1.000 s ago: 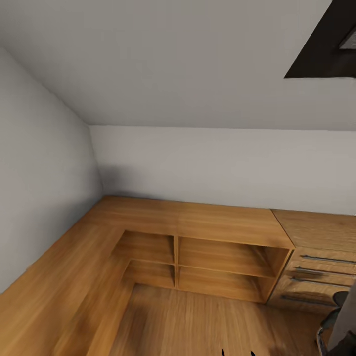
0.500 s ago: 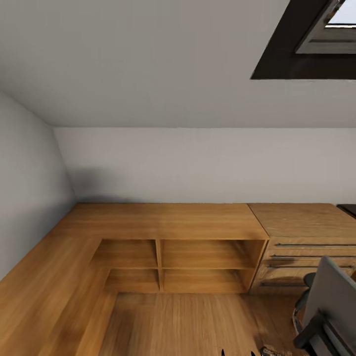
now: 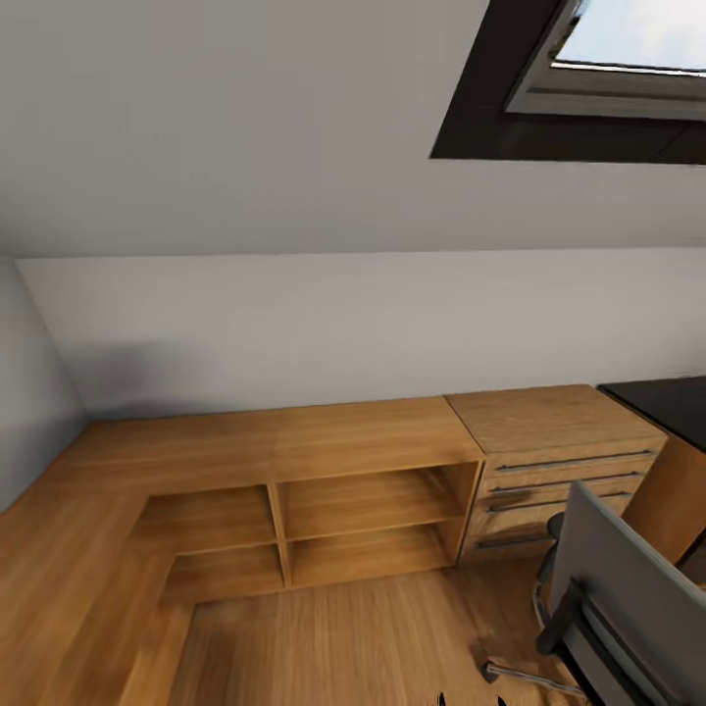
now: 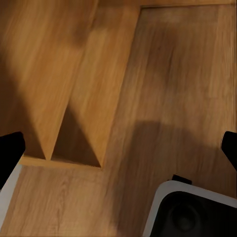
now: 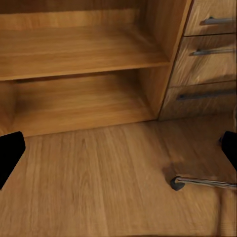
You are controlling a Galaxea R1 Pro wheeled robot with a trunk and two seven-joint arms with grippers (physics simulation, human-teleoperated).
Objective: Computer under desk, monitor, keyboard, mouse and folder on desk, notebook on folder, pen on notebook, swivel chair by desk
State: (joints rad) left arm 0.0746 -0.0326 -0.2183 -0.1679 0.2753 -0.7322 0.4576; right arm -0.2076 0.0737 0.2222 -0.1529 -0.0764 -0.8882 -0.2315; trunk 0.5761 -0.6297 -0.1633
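No writing, label, brand, number or sign can be read anywhere in these views. The wooden shelf unit (image 3: pixel 324 510), the drawer cabinet (image 3: pixel 549 461) with its metal handles, the grey back of the swivel chair (image 3: pixel 628 588), the plank floor (image 3: pixel 373 637), the sloped wall and the skylight frame (image 3: pixel 510 108) all show plain, unmarked surfaces. The wrist views likewise show bare wood, drawer fronts (image 5: pixel 207 54) and a chrome chair spoke (image 5: pixel 202 182), with nothing printed on them.
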